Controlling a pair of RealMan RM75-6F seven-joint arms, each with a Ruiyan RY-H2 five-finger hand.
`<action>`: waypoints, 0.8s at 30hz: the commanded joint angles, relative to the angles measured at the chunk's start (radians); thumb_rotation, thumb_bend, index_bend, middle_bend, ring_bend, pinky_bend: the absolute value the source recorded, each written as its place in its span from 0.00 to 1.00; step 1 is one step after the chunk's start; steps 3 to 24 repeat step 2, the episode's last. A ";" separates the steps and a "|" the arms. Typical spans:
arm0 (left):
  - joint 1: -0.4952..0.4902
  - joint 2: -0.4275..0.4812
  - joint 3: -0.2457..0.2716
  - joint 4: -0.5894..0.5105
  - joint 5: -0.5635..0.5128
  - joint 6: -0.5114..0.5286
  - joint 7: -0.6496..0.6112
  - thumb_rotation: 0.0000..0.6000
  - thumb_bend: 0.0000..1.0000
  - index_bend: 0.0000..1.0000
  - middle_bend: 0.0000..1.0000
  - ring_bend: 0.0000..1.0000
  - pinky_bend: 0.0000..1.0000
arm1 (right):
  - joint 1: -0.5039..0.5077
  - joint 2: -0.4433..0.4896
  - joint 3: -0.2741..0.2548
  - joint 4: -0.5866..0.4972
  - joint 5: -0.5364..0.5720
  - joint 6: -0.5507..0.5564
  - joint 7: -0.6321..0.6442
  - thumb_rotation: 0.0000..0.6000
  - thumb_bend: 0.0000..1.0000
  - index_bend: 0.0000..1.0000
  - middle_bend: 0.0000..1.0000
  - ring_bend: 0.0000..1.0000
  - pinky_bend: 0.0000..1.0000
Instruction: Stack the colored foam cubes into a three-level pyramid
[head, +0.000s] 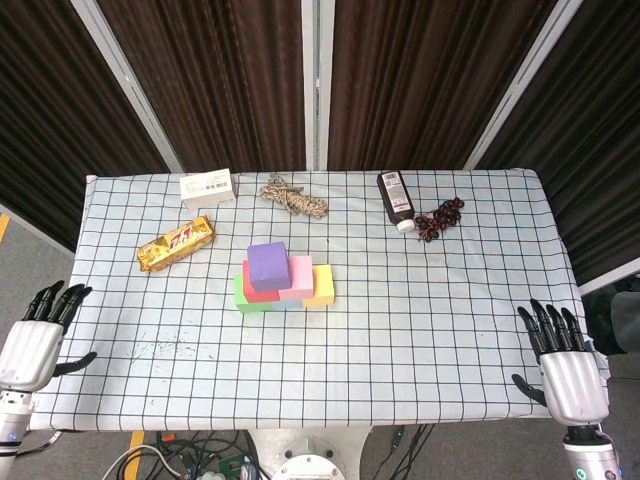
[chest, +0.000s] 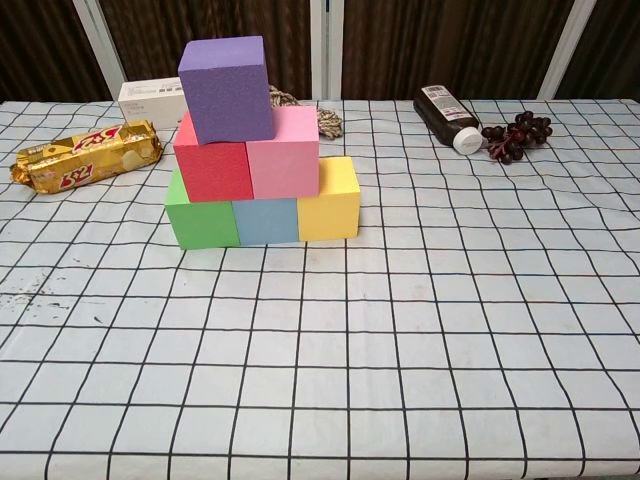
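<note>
Checked tablecloth (head: 400, 330) spreads wide and bare in front of the cube pyramid (chest: 255, 150), which stands left of centre; purple cube (chest: 226, 88) tops it. Left hand (head: 30, 340) and right hand (head: 565, 370) hang off opposite near corners, fingers spread, holding nothing

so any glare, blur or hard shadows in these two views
Head view: even light, sharp, no glare on the checked tablecloth, only faint shadow beside the cube stack. Chest view: crisp on the purple cube, soft shadow under the stack, wide-angle bending of the grid lines.
</note>
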 joint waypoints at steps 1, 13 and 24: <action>0.007 -0.008 -0.001 0.009 0.004 0.013 -0.011 1.00 0.00 0.10 0.10 0.00 0.11 | -0.004 0.000 0.010 0.002 -0.007 -0.009 0.007 1.00 0.00 0.00 0.00 0.00 0.00; 0.008 -0.009 -0.002 0.010 0.004 0.015 -0.016 1.00 0.00 0.10 0.10 0.00 0.11 | -0.005 0.000 0.012 0.002 -0.010 -0.011 0.008 1.00 0.00 0.00 0.00 0.00 0.00; 0.008 -0.009 -0.002 0.010 0.004 0.015 -0.016 1.00 0.00 0.10 0.10 0.00 0.11 | -0.005 0.000 0.012 0.002 -0.010 -0.011 0.008 1.00 0.00 0.00 0.00 0.00 0.00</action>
